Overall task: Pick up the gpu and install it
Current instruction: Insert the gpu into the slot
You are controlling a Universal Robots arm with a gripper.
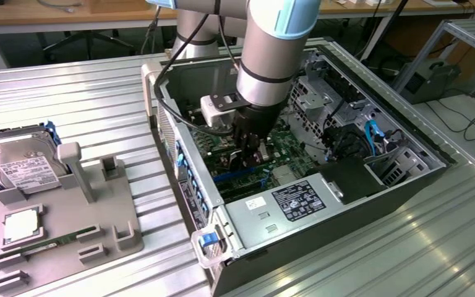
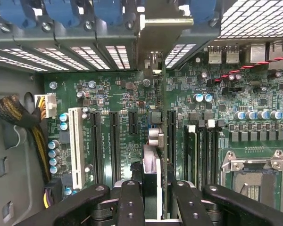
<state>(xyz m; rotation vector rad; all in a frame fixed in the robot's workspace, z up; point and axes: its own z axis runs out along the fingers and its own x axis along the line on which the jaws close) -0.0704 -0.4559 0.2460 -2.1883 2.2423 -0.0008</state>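
My gripper [image 2: 153,188] is shut on the gpu [image 2: 151,162], which shows edge-on between the two black fingers [image 2: 132,202]. The card stands upright over the green motherboard [image 2: 118,94], in line with the long black expansion slots [image 2: 171,136]. Its silver end bracket [image 2: 153,26] reaches the case's rear slot openings. Whether the card's edge sits in a slot is hidden by the card itself. In the exterior view the gripper [image 1: 248,154] is down inside the open computer case [image 1: 303,260], close to the board.
A power supply [image 1: 295,201] fills the case's near corner, and drive cages with blue cables [image 1: 373,136] stand at the exterior view's right. On the grey fixture [image 1: 97,210] outside lie a hard drive [image 1: 19,164], a processor [image 1: 21,224] and a memory stick [image 1: 47,241].
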